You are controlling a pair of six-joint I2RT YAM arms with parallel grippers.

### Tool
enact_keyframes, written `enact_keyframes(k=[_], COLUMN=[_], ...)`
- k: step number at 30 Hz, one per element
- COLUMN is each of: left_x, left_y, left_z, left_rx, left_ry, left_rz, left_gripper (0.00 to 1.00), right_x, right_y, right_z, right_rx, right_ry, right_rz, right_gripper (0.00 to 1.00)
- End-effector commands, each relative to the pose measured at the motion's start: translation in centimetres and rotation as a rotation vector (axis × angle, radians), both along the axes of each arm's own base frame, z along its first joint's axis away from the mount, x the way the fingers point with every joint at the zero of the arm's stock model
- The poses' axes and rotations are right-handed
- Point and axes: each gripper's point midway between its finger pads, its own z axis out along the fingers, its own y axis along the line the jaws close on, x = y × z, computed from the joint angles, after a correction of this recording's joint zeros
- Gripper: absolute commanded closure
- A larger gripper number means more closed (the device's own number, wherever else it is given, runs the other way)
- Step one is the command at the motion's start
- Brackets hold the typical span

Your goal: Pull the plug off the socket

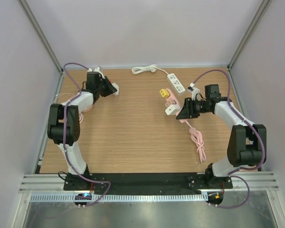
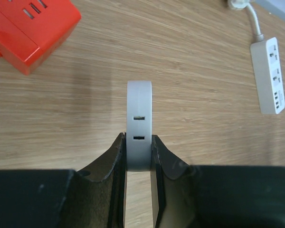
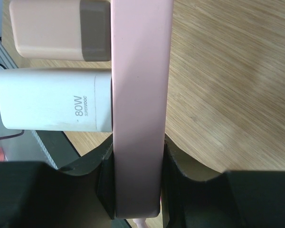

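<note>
The boxy white 80W charger plug (image 3: 57, 99) sat seated in the face of a long pink plastic power strip (image 3: 140, 95), held up off the wooden table (image 3: 237, 85) at the right side of the workspace. Beside it on the same face was a peach adapter (image 3: 57, 31) with a grey-brown band. The right gripper (image 3: 137, 171) pinched the strip between its socket face and its back, fingers pressed tight against it. The strip's pink cable (image 1: 197, 142) trailed in loops toward the near edge.

The charger looked rigid, fairly light and glossy, so probably slippery. Its broad flat sides near mid-body seemed the best hold, with a straight pull away from the strip's face.

The left gripper (image 2: 138, 152) was clamped on a pale grey rounded block (image 2: 139, 109) with two slots, so it was not free. Farther off lay a red socket block (image 2: 28, 28) and a white extension strip (image 2: 270, 76).
</note>
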Motion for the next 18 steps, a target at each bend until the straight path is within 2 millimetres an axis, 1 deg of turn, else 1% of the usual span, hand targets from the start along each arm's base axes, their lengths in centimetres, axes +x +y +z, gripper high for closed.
enact_keyframes(k=[1,2,4,5,11,14,15,16,17,18], left_x=[1.4,2.1,2.0,2.3,2.8,3.1,3.3,3.3,3.3,3.4], left_y=[0.3,0.4,0.5,0.7,1.2,1.9,2.0,2.4,2.5,2.6], left_z=[0.7,0.4,-0.8,-1.5,-3.2,-4.1,-4.3,-4.6,-4.9,-4.8], left_rx=[-0.008,-0.006,-0.002,-0.004,-0.003,0.014,0.019,0.031,0.046,0.055], left_ry=[-0.011,-0.010,0.035,0.050,0.093,0.117,0.124,0.130,0.137,0.137], left_rz=[-0.023,-0.025,-0.032,-0.031,-0.035,-0.025,-0.023,-0.014,-0.017,-0.016], left_gripper=[1.00,1.00,1.00,1.00,0.96,0.92,0.90,0.87,0.81,0.78], right_x=[1.1,1.1,1.1,1.1,1.0,1.0,1.2,1.3,1.3,1.3], right_y=[0.5,0.5,0.4,0.4,0.4,0.5,-0.1,-0.4,-0.4,-0.5], right_z=[3.1,3.0,3.0,3.0,2.6,2.6,2.6,2.5,2.6,2.6], right_rx=[0.039,0.039,0.040,0.040,0.036,0.039,0.037,0.037,0.036,0.037], right_ry=[-0.127,-0.124,-0.123,-0.124,-0.114,-0.110,-0.112,-0.109,-0.114,-0.112], right_rz=[0.036,0.037,0.039,0.039,0.045,0.049,0.030,0.022,0.022,0.021], right_gripper=[0.99,0.99,0.99,0.99,0.99,0.99,0.99,0.99,0.99,0.99])
